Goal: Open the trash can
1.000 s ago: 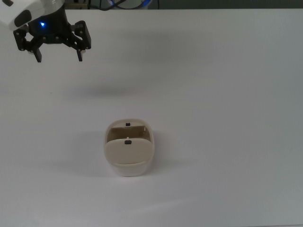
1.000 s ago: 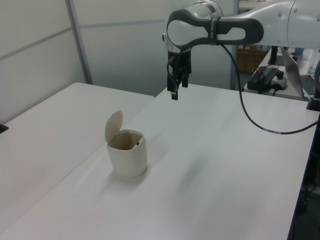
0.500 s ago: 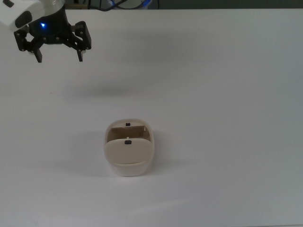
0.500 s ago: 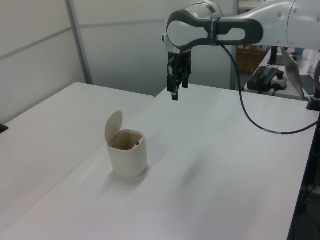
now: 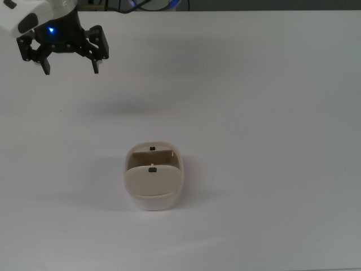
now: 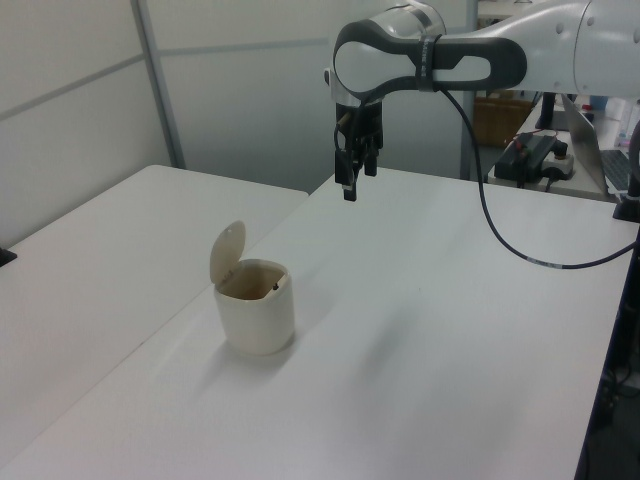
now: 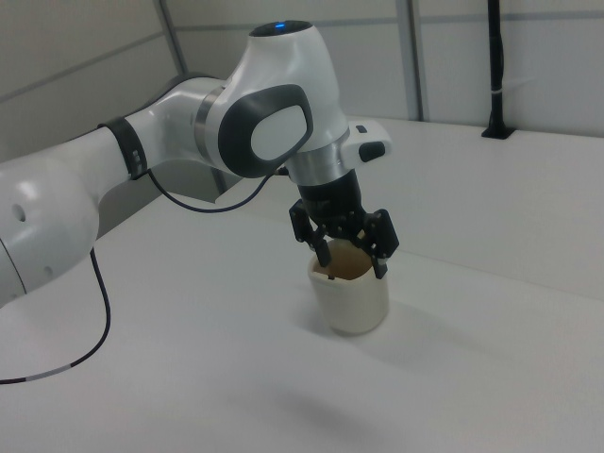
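The cream trash can [image 5: 153,178] stands on the white table [image 5: 271,113] with its lid [image 6: 227,254] swung up, so the brown inside shows. The same trash can [image 6: 256,310] sits at the left view's lower left, and the trash can [image 7: 351,293] is partly behind the fingers in the right view. My gripper [image 5: 70,69] hangs open and empty high above the table, far from the can at the top view's upper left. The gripper [image 6: 349,185] is also well above and behind the can in the left view, while the gripper [image 7: 351,261] overlaps it in the right view.
A black cable [image 6: 500,235] loops from the arm over the table's right side in the left view. Equipment and a box [image 6: 535,150] stand beyond the table's far edge. A wall panel [image 6: 80,90] borders the left view's left.
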{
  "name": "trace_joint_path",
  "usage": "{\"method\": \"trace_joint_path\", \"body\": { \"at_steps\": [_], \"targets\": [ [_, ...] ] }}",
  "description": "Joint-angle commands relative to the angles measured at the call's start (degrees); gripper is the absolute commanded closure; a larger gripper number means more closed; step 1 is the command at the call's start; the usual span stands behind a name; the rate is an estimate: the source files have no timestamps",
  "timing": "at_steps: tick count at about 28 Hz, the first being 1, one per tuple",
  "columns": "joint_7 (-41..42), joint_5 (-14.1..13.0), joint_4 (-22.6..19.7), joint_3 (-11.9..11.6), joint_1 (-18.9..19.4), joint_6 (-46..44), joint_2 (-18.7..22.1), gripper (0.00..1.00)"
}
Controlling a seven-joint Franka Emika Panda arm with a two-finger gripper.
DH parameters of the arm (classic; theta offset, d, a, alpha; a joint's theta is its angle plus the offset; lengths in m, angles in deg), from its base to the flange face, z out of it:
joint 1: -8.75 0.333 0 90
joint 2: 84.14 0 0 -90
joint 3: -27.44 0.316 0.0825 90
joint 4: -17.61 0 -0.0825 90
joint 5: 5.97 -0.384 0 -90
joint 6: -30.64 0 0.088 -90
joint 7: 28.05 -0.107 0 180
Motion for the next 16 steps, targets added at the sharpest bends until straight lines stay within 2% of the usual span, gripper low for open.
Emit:
{"method": "trace_joint_path", "body": {
  "at_steps": [1, 16],
  "targets": [
    [-0.1, 0.8, -0.7, -0.4, 0.5, -0.9, 0.3, 0.0],
    [0.2, 0.9, -0.7, -0.5, 0.4, -0.8, 0.3, 0.0]
  ]
}}
